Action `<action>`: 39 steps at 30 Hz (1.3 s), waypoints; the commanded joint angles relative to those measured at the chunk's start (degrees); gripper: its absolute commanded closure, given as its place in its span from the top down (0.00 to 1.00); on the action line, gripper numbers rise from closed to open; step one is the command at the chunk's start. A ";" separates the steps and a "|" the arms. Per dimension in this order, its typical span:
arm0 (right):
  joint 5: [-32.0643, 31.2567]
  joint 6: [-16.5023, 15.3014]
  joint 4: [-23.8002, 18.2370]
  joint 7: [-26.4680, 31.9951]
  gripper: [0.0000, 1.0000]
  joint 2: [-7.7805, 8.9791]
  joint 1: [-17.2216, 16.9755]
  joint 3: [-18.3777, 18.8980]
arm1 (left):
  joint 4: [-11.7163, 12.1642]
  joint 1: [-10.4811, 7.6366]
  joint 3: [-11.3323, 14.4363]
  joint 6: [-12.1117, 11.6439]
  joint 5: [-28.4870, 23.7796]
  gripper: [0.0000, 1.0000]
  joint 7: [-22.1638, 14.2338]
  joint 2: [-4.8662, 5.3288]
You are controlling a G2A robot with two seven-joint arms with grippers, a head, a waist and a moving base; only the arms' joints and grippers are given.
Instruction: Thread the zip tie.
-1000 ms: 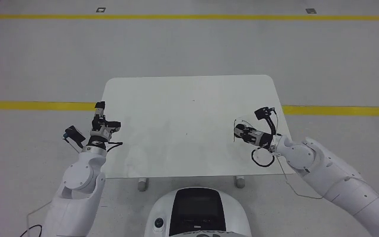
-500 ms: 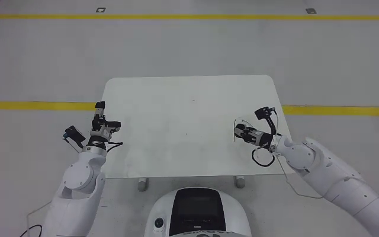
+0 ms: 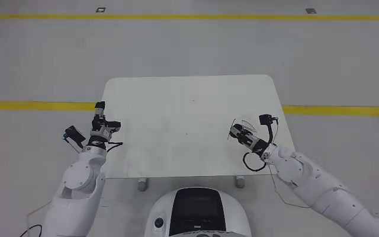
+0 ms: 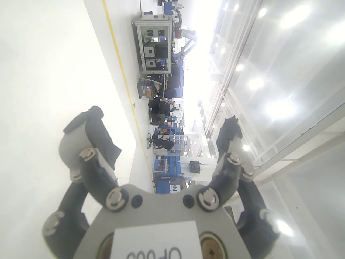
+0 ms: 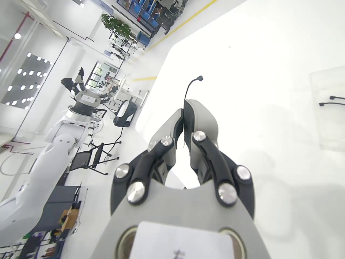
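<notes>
Surface: white table (image 3: 177,118) on a pale workshop floor with yellow lines (image 3: 189,16).
Zip tie (image 5: 192,84): black; held above the table's right part, a short curved length with the head end standing out past the fingertips.
Handling (judged): very light, thin, springy, smooth; likely to pivot or slip in a pinch.
Hold point (judged): on the strap close behind the head, leaving the slot clear.
Right gripper (image 5: 184,109): jaws closed on the strap.
Left gripper (image 4: 161,122): spread wide, empty, at the table's left edge.
Container: clear tray (image 5: 331,130) on the table, holding two spare ties (image 5: 332,104).
</notes>
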 commanded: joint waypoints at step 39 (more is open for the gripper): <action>7.54 0.00 -3.76 -1.34 0.00 -3.89 -3.15 3.74 | 4.35 -9.51 20.24 4.44 9.72 1.00 -23.66 -0.83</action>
